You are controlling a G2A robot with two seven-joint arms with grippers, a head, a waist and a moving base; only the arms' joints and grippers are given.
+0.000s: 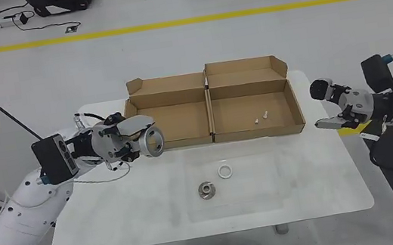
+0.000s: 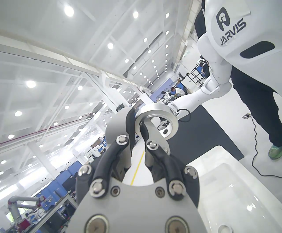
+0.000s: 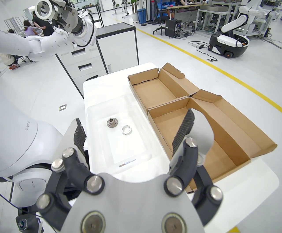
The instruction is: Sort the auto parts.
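Left gripper (image 2: 137,123): jaws clamped across wall of metal ring (image 2: 174,123), left-centre of top view.
Handling: rigid, smooth, likely slippery, weighty; rim pinch suits.
Right gripper (image 3: 133,121): jaws spread, empty.

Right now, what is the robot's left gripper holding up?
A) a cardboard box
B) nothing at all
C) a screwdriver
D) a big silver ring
D: the left gripper is shut on the big silver ring, pinching its wall with one finger inside the hole and one outside.
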